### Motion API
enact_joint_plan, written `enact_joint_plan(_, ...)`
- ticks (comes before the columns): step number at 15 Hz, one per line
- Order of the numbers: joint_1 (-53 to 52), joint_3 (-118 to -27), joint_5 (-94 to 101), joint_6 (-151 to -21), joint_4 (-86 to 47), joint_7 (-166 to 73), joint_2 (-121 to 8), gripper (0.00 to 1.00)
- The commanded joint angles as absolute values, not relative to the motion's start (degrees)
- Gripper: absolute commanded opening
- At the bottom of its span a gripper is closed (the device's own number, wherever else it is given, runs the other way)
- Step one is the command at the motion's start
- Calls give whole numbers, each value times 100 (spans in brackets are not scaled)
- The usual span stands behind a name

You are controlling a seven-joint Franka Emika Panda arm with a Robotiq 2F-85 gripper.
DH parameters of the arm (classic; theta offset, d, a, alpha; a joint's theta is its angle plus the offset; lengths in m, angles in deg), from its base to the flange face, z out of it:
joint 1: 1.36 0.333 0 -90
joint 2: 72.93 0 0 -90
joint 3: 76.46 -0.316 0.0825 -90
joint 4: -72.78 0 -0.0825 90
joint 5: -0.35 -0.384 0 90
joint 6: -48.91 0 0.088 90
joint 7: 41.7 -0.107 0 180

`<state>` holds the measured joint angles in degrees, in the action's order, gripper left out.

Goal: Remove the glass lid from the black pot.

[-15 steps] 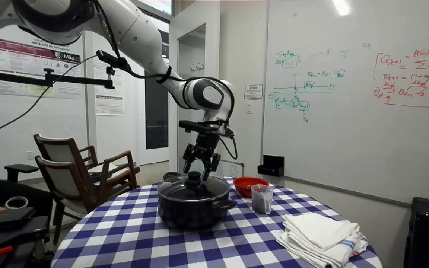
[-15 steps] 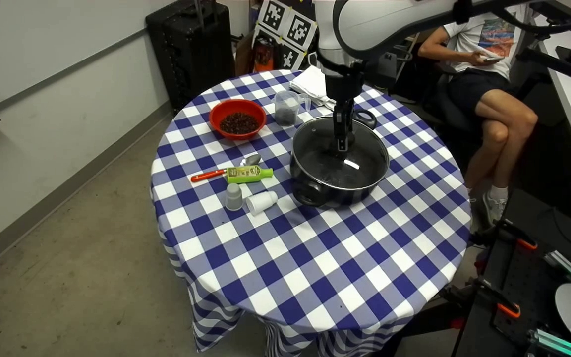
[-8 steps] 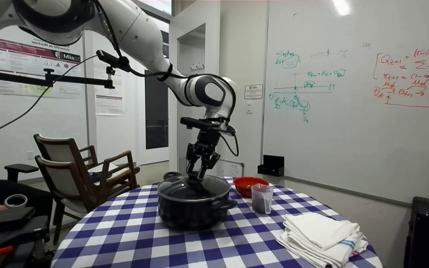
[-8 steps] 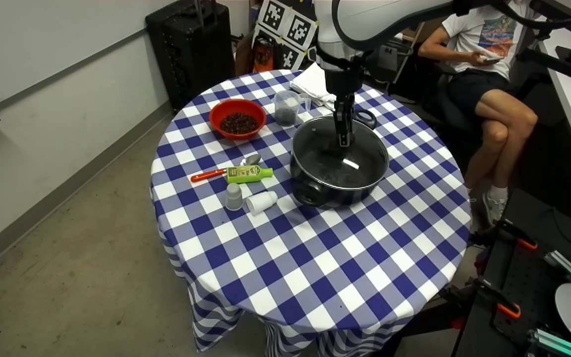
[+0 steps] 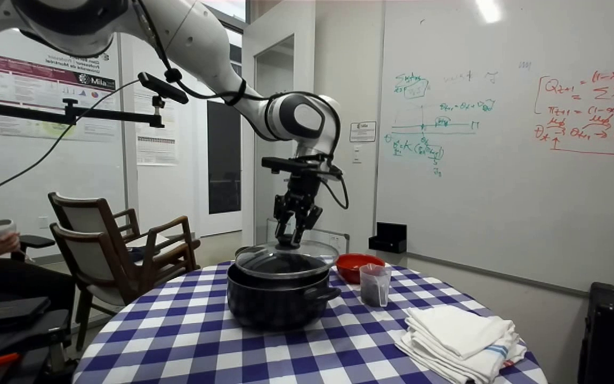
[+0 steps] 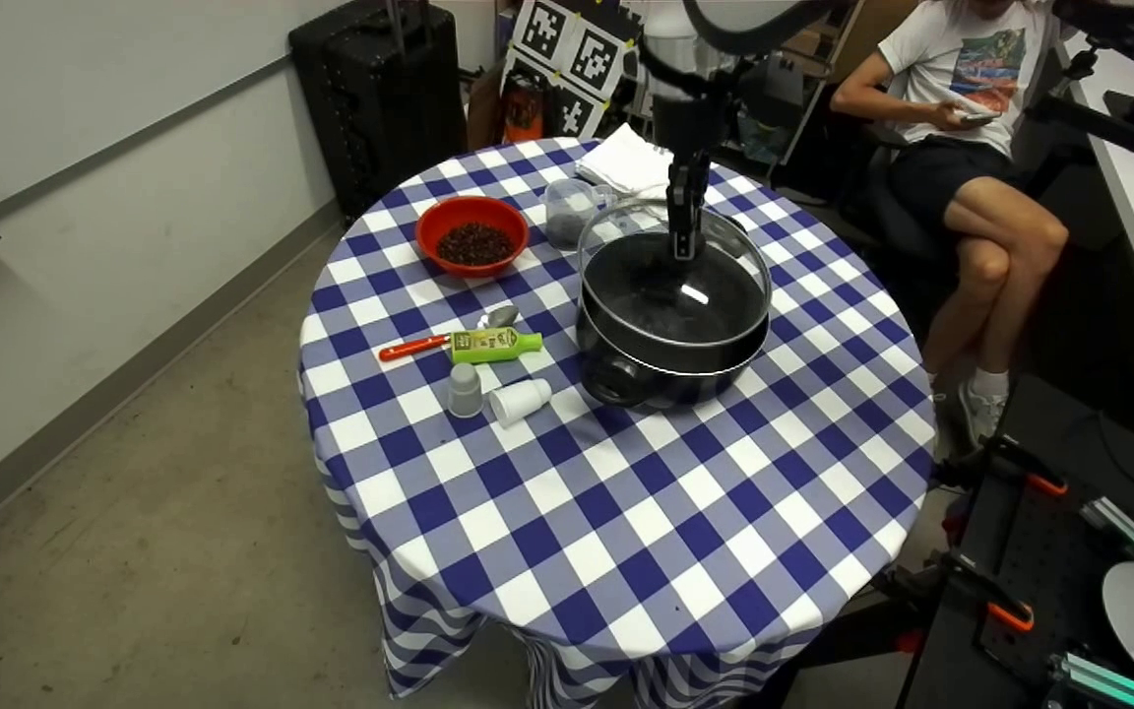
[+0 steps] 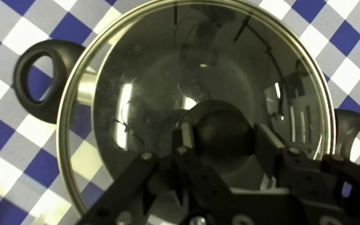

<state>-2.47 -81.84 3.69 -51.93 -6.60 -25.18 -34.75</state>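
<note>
Wrist view: the gripper (image 7: 222, 137) pinches the glass lid (image 7: 155, 62) by its knob (image 7: 220, 122), holding it just above the black pot (image 5: 275, 309), whose handles (image 7: 60, 78) sit at nine and three o'clock.

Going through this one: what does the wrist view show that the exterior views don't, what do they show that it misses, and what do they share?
Only the wrist view: the top of the knob face-on, with the gripper closed on it.

Only the exterior views: in both, the red bowl, the clear measuring cup and the vertical gap between the glass lid and the black pot; in an exterior view, the green bottle.

Shared: the lid, pot, gripper and checked tablecloth.
</note>
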Motion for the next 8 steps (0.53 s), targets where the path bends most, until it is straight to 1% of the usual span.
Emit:
enact_joint_plan(1, -372, -8013, 428, -5847, -1392, -2444, -4602, 25)
enact_joint_plan(4, -494, -7739, 623, -6264, -1845, -2591, -5341, 25)
enact_joint_plan(8, -889, -7296, 574, -6049, -2511, -2659, -6109, 25)
